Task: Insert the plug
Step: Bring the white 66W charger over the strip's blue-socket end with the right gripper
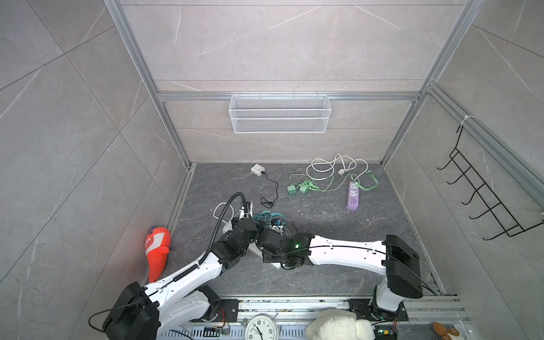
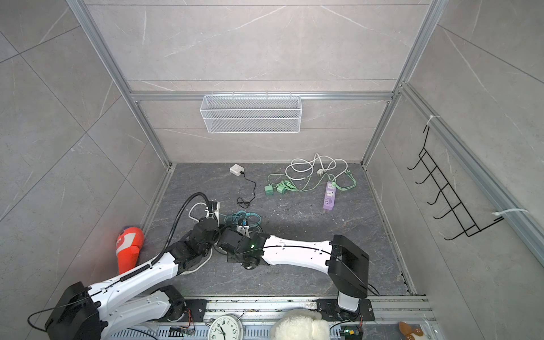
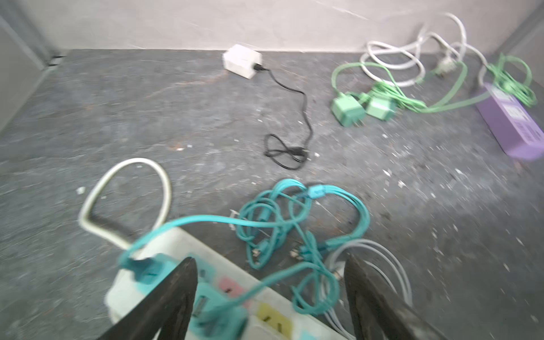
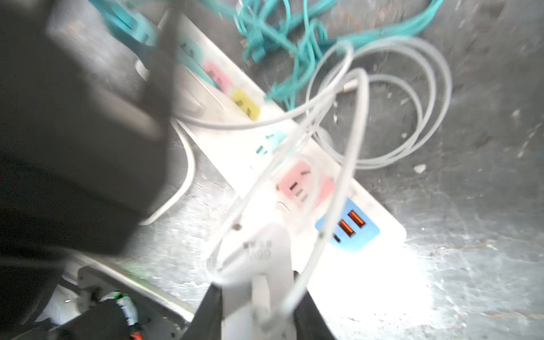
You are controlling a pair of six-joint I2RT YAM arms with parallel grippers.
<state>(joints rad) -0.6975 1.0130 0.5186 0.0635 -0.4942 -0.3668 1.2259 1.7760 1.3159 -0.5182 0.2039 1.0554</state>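
Right end effector (image 4: 257,306) is clamped on the white plug (image 4: 259,250), which it holds low over the white power strip (image 4: 223,147), close to the pink socket (image 4: 294,182) and the blue USB panel (image 4: 347,226). Blur hides whether the plug touches the strip. Its thin white cable (image 4: 412,103) loops past the jaws and coils on the dark counter (image 4: 485,176) just beside the strip. Further along the strip lies a yellow socket (image 4: 245,103). The left end effector (image 3: 269,262) hangs over that end with its jaws wide apart and grips nothing. A teal plug (image 3: 215,312) sits on the strip's face between them, near one finger and clear of the other. A second teal plug (image 3: 144,268) sits at the strip's end, and their teal cable (image 3: 279,217) lies tangled on the counter beside it. In both top views the two arms meet over the strip at the front left. Well apart, toward the back, lie a white adapter (image 1: 258,170), two green chargers (image 1: 297,188) and a purple power strip (image 1: 352,195).
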